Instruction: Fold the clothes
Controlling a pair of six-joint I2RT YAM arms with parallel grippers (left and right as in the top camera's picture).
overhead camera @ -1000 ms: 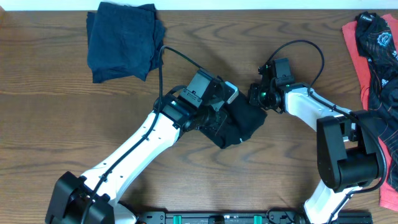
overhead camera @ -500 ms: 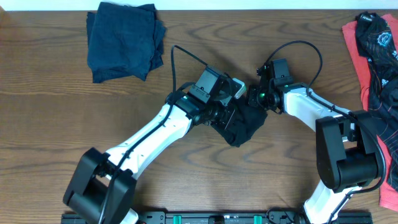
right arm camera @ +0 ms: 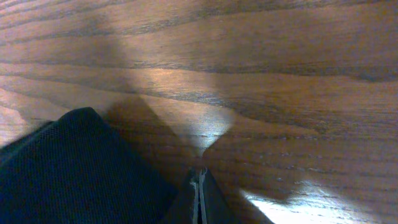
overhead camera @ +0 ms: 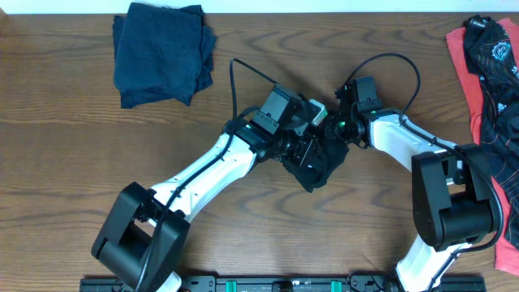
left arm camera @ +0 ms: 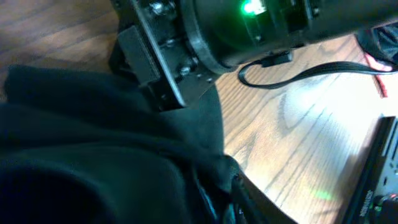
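Observation:
A black T-shirt [overhead camera: 323, 165], one of the clothes, lies bunched at the table's middle. My left gripper [overhead camera: 311, 152] is raised at its left part. In the left wrist view dark fabric [left arm camera: 93, 143] covers the fingers, so their spacing is hidden. My right gripper [overhead camera: 332, 127] sits at the shirt's upper edge. In the right wrist view its jaws [right arm camera: 199, 182] are pressed together just over the wood, with the black fabric [right arm camera: 68, 168] to their left. The right arm's wrist [left arm camera: 249, 31], with a green light, fills the top of the left wrist view.
A folded dark navy stack [overhead camera: 162, 53] lies at the back left. A heap of coral-red and black clothes [overhead camera: 489, 77] hangs over the right edge. Cables loop above both wrists. Bare wooden table [overhead camera: 65, 162] lies to the left and front.
My left arm has swung right and carried the black shirt's left part toward the right gripper, so the shirt looks more bunched. The right arm has stayed put.

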